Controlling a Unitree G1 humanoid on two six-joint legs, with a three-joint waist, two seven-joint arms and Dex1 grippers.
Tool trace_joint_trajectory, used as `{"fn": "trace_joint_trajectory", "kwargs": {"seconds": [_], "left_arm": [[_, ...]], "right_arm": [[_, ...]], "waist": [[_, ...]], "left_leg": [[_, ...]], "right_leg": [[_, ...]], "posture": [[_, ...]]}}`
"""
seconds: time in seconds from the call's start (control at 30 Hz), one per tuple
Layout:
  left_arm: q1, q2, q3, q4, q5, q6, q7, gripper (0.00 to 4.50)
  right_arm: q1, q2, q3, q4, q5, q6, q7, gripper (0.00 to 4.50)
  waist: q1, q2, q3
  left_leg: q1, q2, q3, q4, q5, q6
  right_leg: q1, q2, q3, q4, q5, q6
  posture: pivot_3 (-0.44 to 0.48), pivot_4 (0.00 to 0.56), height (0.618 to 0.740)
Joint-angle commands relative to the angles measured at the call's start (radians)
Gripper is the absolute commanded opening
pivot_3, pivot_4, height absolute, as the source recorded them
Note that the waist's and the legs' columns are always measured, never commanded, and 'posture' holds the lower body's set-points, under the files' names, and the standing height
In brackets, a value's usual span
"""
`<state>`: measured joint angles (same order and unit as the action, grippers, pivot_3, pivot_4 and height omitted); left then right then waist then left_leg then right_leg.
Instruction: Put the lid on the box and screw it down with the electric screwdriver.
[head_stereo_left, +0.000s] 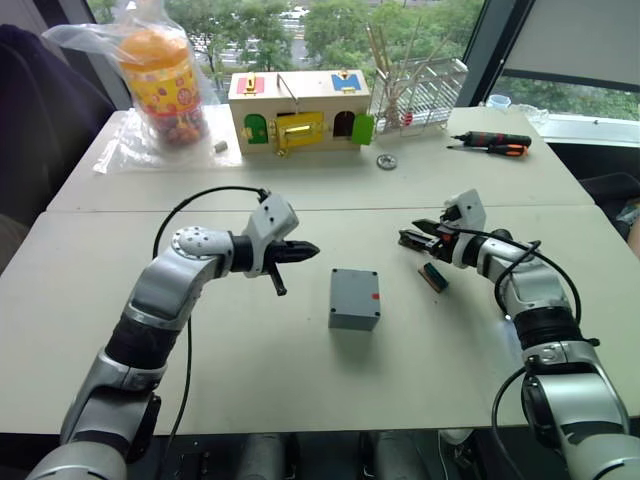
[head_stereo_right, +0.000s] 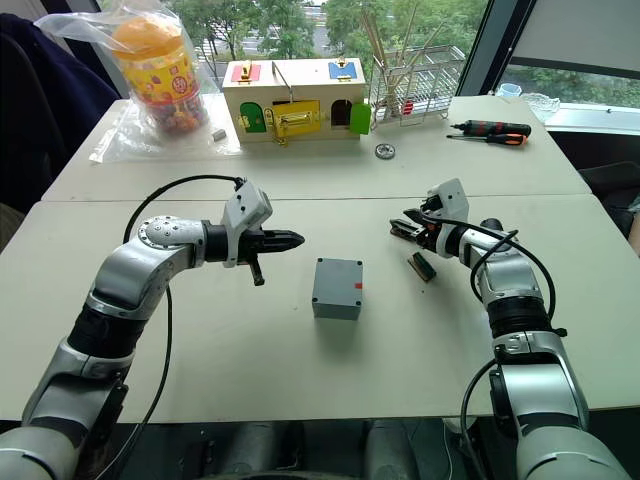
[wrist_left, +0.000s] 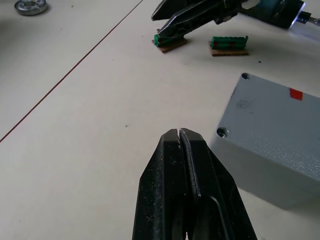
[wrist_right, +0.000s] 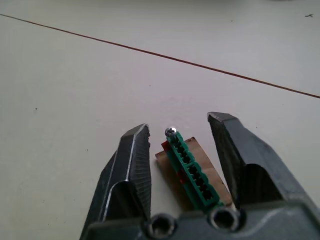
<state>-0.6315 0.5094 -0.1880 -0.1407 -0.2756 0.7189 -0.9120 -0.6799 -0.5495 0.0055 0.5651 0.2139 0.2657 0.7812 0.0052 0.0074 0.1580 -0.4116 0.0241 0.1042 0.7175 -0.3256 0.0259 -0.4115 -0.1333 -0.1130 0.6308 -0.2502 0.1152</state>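
Observation:
The grey box with a red mark on one side stands mid-table. Its top is a flat panel with screw holes in the corners. I cannot tell whether that panel is the lid. The electric screwdriver is partly in view. My left gripper hovers to the left of the box, shut and empty, its tips close to the box's corner. My right gripper is open to the right of the box. Its fingers straddle a green terminal block on a brown strip without touching it.
A second green terminal block lies beside the right gripper. At the back stand a wooden box with coloured doors, a bagged jar and a wire rack. Hand screwdrivers and a metal ring lie nearby.

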Motion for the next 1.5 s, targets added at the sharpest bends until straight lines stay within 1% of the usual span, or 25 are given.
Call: {"fn": "trace_joint_trajectory", "kwargs": {"seconds": [0.03,0.43,0.53,0.57,0.6,0.9,1.37,1.43,1.5], "left_arm": [[0.003,0.009,0.003,-0.042,-0.011,0.004,0.006,0.0],[0.003,0.012,-0.025,-0.034,0.007,-0.014,0.017,0.0],[0.005,0.012,-0.027,-0.037,0.005,-0.012,0.021,0.0],[0.005,0.013,-0.028,-0.037,0.004,-0.012,0.022,0.0],[0.006,0.014,-0.029,-0.037,0.006,-0.013,0.024,0.0],[0.005,0.012,-0.035,-0.031,0.008,-0.019,0.031,0.0],[0.002,0.002,-0.044,-0.019,0.015,-0.031,0.03,0.0],[0.004,0.003,-0.043,-0.022,0.012,-0.03,0.03,0.0],[0.008,0.008,-0.036,-0.032,0.006,-0.025,0.028,0.0]], "right_arm": [[-0.03,0.001,-0.004,0.008,-0.025,-0.048,0.007,1.73],[-0.042,0.023,-0.02,0.033,-0.021,-0.032,0.01,1.73],[-0.044,0.026,-0.02,0.038,-0.023,-0.035,0.007,0.87],[-0.044,0.026,-0.02,0.04,-0.023,-0.036,0.006,0.37],[-0.047,0.027,-0.021,0.042,-0.024,-0.038,0.003,0.08],[-0.042,0.021,-0.026,0.026,-0.026,-0.031,-0.004,0.08],[-0.05,0.007,-0.071,-0.058,0.001,0.04,-0.005,0.08],[-0.049,0.002,-0.077,-0.08,0.004,0.05,-0.003,0.08],[-0.041,-0.008,-0.088,-0.143,0.019,0.076,0.005,0.08]], "waist": [[-0.001,0.0,0.0],[-0.001,0.0,0.0],[-0.001,0.0,0.0],[-0.001,0.0,0.0],[-0.002,0.0,0.0],[-0.001,0.0,0.0],[-0.001,0.0,0.0],[-0.001,0.0,0.0],[-0.001,0.001,0.001]], "left_leg": [[0.0,0.0,0.0,0.0,0.0,0.0],[0.0,0.0,0.0,0.0,0.0,0.0],[0.0,0.0,0.0,0.0,0.0,0.0],[0.0,0.0,0.0,0.0,0.0,0.0],[0.0,0.0,0.0,0.0,0.0,0.0],[0.0,0.0,0.0,0.0,0.0,0.0],[0.0,0.0,0.0,0.0,0.0,0.0],[0.0,0.0,0.0,0.0,0.0,0.0],[0.0,0.0,0.0,0.0,0.0,0.0]], "right_leg": [[0.0,0.0,0.0,0.0,0.0,0.0],[0.0,0.0,0.0,0.0,0.0,0.0],[0.0,0.0,0.0,0.0,0.0,0.0],[0.0,0.0,0.0,0.0,0.0,0.0],[0.0,0.0,0.0,0.0,0.0,0.0],[0.0,0.0,0.0,0.0,0.0,0.0],[0.0,0.0,0.0,0.0,0.0,0.0],[0.0,0.0,0.0,0.0,0.0,0.0],[0.0,0.0,0.0,0.0,0.0,0.0]], "posture": [[0.0,0.15,0.711],[0.0,0.15,0.711],[0.0,0.15,0.711],[0.0,0.15,0.711],[0.0,0.15,0.711],[0.0,0.15,0.711],[0.0,0.15,0.711],[0.0,0.15,0.711],[0.0,0.15,0.711]]}}
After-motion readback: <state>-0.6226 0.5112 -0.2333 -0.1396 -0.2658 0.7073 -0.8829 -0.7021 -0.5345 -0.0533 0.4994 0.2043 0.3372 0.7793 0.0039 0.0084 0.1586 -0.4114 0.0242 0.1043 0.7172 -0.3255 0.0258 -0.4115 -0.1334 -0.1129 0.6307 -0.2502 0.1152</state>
